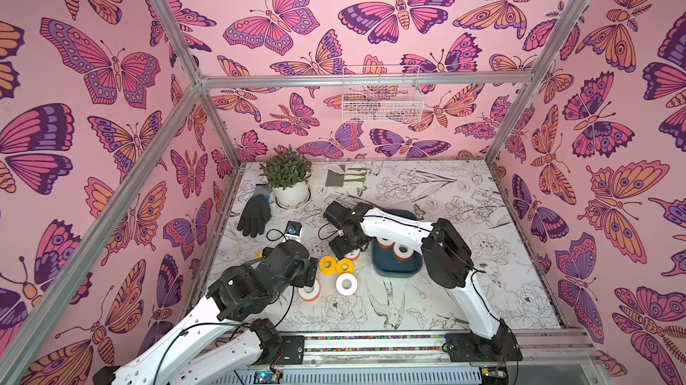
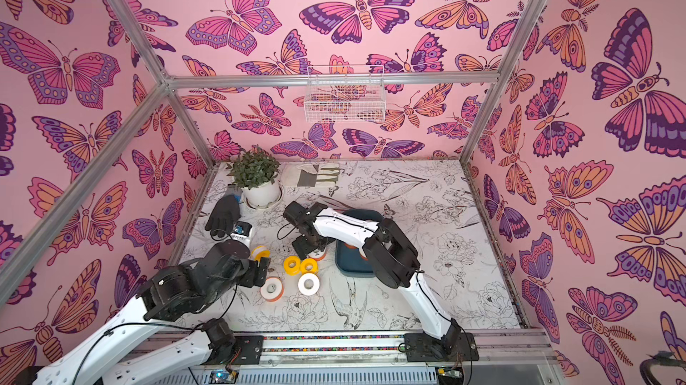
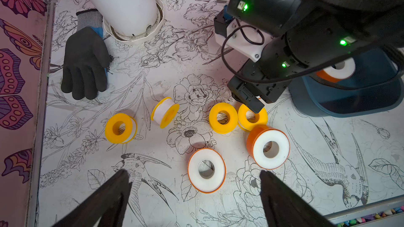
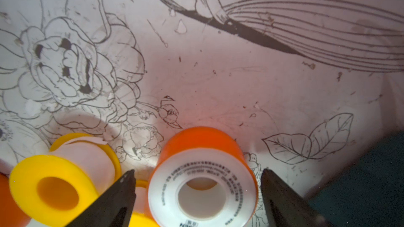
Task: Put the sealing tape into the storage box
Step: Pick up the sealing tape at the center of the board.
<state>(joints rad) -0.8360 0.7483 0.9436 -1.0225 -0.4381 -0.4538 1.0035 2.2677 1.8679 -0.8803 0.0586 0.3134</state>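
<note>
Orange roll of sealing tape (image 4: 203,149), lower centre of right wrist frame: being straddled by right gripper (image 4: 197,171), jaws spread. Centring before closing is being advised, yellow roll (image 4: 54,191) crowding one jaw. Storage box (image 1: 391,266): lower centre-right in a top view.

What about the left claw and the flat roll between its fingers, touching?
Apart. The left wrist view shows bare table between the roll and each finger of the open left claw.
</note>
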